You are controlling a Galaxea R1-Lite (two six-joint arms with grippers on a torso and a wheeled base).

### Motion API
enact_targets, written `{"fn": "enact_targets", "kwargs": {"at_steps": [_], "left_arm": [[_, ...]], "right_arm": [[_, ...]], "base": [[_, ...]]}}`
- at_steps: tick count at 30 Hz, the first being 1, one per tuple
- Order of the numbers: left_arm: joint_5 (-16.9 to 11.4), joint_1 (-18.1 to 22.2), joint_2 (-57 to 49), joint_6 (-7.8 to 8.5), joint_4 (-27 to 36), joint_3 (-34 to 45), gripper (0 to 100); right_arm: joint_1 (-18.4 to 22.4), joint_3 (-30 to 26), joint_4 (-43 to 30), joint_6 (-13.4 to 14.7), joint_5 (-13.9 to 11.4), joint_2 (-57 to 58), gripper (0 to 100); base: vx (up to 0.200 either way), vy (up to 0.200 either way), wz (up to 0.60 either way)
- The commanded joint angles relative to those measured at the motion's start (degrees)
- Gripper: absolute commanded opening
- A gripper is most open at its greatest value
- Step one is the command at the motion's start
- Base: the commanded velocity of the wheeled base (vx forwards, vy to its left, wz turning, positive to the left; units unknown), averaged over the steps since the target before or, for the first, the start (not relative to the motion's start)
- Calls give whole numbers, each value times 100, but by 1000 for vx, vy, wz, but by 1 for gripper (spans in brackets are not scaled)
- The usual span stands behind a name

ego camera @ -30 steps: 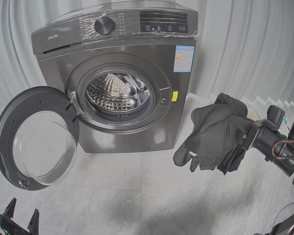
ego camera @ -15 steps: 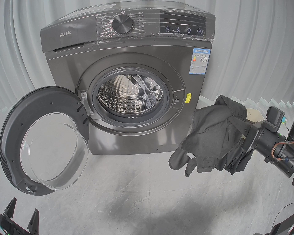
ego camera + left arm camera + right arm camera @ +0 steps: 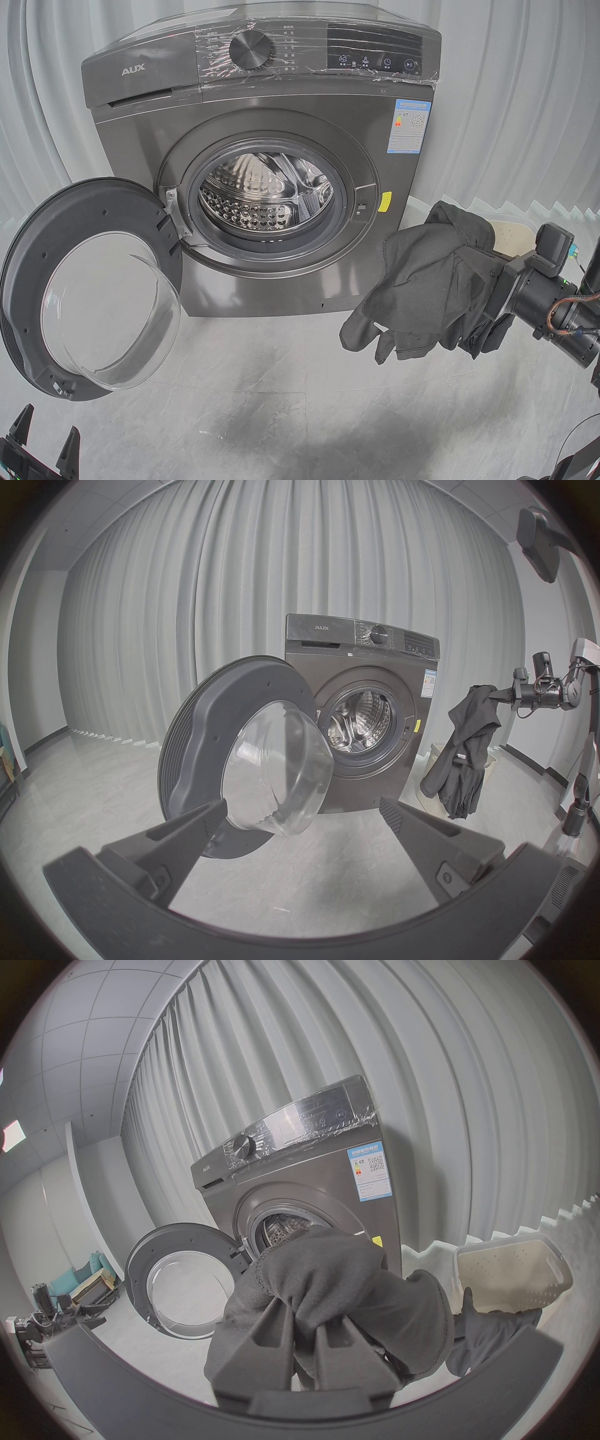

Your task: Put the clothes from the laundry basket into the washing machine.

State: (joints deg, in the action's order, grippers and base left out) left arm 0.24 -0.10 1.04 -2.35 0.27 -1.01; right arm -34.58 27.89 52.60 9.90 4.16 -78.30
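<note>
Washer [image 3: 144, 131] sits front-on. Its door [image 3: 37, 250] is swung wide to the robot's left, hinge on the left of the opening. Round mouth & steel drum [image 3: 265, 187] are unobstructed. Bare floor [image 3: 281, 387] btwn door, washer front & both arms gives plenty of open room. Curtain [image 3: 512, 94] runs behind the washer & on both sides.

Right gripper [image 3: 304, 1319] is clenched on a dark grey garment [image 3: 431, 281], held in the air to the right of the washer, clear of its front right edge. The cloth hangs in folds from approx mouth height, ends off the floor.

Laundry basket [image 3: 512, 1266], cream w/ small holes, stands on the floor by the washer's right side, near the curtain. In head view it's mostly hidden behind the garment, w/ just a bit of rim showing.

Left gripper [image 3: 301, 805] is low on the robot's left, jaws spread wide w/ nothing btwn them, apart from the door. Head view's bottom edge cuts it off.

In head view, the right gripper's tips are buried in cloth. Can't tell what kind of garment it is. Washer's top panel is under plastic wrap.
</note>
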Motion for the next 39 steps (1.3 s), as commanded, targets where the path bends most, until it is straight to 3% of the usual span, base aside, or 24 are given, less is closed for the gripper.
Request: {"fn": "enact_targets", "kwargs": {"at_steps": [1, 5, 17, 29, 35, 39], "left_arm": [[2, 1, -104, -2, 0, 84, 100], [2, 1, -104, -2, -9, 84, 100], [2, 10, -104, 7, -9, 84, 100], [2, 1, -104, -2, -9, 84, 100], [2, 1, -104, -2, -9, 84, 100], [2, 1, -104, 7, -9, 84, 100]], "right_arm": [[-48, -38, 22, 21, -3, -186, 0], [-110, -73, 22, 38, -3, -186, 0], [-207, -73, 31, 56, 6, -265, 0], [-374, -152, 22, 100, 6, -273, 0], [-391, -214, 22, 100, -3, -273, 0], [-382, -258, 31, 100, -3, -273, 0]], "base": [[0, 0, 0], [0, 0, 0], [0, 200, 0], [0, 0, 0], [200, 0, 0], [0, 0, 0]]}}
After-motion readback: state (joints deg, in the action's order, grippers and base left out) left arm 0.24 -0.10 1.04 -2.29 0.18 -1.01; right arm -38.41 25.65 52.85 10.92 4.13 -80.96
